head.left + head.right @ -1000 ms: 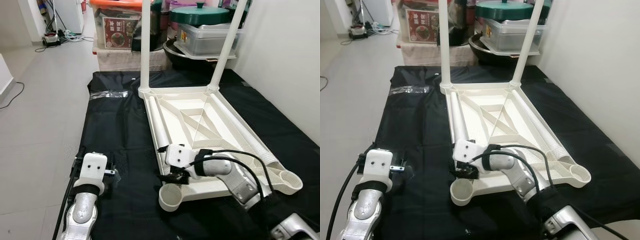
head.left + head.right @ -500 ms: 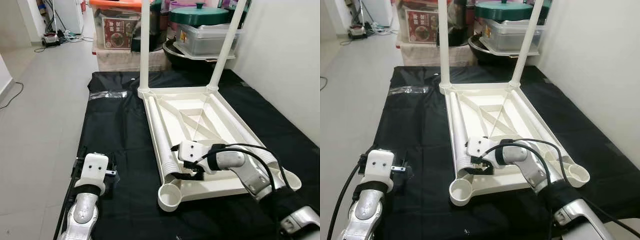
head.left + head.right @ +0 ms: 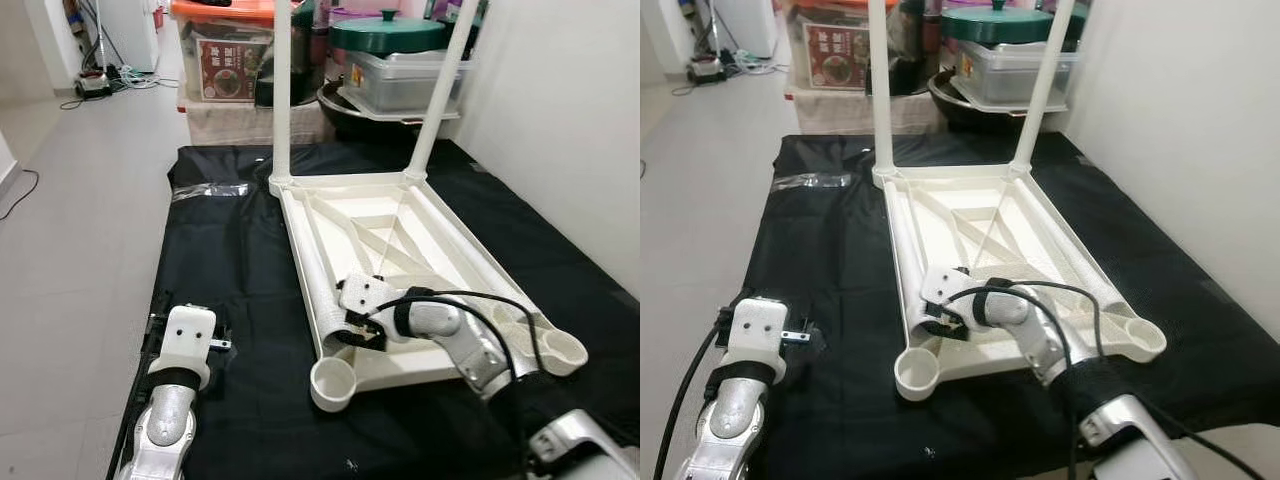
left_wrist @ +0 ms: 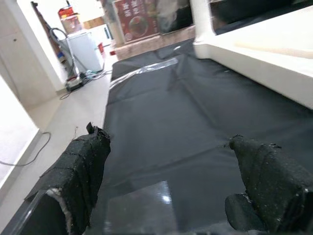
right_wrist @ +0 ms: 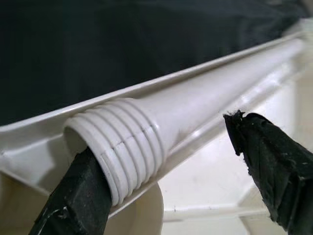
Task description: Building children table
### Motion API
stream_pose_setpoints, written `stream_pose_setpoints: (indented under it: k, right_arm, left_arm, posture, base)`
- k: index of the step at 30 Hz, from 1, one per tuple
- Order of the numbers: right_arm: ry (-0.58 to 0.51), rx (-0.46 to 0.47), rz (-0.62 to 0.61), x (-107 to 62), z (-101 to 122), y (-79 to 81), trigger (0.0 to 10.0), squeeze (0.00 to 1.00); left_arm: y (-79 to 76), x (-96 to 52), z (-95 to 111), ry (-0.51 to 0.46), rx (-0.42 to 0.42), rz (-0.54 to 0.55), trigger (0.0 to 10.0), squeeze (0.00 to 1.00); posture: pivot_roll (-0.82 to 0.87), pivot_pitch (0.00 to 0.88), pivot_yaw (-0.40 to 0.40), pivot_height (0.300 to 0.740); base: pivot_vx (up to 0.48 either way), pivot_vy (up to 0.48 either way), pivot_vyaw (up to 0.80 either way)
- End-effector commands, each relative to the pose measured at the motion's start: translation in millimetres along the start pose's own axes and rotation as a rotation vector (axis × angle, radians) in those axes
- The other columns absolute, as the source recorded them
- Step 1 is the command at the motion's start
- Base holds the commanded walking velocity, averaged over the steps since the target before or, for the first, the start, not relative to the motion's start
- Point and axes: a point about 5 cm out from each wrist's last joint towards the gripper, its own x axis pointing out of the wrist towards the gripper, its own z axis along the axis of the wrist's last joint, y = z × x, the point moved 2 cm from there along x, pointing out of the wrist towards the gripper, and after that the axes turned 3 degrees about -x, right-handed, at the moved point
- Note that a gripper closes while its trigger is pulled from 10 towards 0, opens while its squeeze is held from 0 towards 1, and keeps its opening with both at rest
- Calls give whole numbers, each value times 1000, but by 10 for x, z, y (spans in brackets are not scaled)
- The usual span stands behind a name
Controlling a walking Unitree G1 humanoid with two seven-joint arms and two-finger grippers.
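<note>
Left eye view: a white upturned table top (image 3: 400, 240) lies on a black mat (image 3: 230, 250) spread over a work table, with two legs already standing upright at its far corners, the far-left leg (image 3: 281, 90) and the far-right leg (image 3: 438, 90). A loose table leg (image 3: 318, 275) lies inside the frame along its left edge, threaded end toward the near-left corner, just short of the round empty socket (image 3: 333, 383) there. The right gripper (image 3: 358, 330) sits at that threaded end. The left gripper (image 3: 190, 335) rests low over the mat near its left edge, well apart from the table top.

Right eye view: the same layout; a second loose leg (image 3: 1085, 270) lies along the right edge of the frame, near the near-right socket (image 3: 1145, 340).

Left wrist view: the left gripper's two fingers (image 4: 80, 171) are spread wide with nothing between them but bare mat; the table top's left edge shows beyond.

Right wrist view: the right gripper's fingers (image 5: 83, 196) are parted, one touching the ridged threaded end (image 5: 122, 147) of the loose leg, the other standing clear of it, so the leg lies between them unclamped.
</note>
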Motion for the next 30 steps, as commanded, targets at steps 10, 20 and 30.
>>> stream_pose_setpoints:
  k: [10, 20, 30]
  right_arm:
    - [79, 272, -474, -145, -180, -434, 10000, 0]
    - [48, 376, -522, 13, -70, -290, 4078, 0]
    - [-44, 499, -499, 177, 97, -190, 0, 0]
  left_arm:
    - [40, 5, -49, 15, 25, 2, 10000, 0]
    - [-15, 25, -46, 12, 25, -11, 10000, 0]
    - [39, 7, -57, 15, 38, 6, 10000, 0]
  posture:
    - [75, 0, -74, 740]
    - [80, 0, -72, 740]
    - [98, 0, -87, 740]
  base:
    - [0, 0, 0]
    - [0, 0, 0]
    - [0, 0, 0]
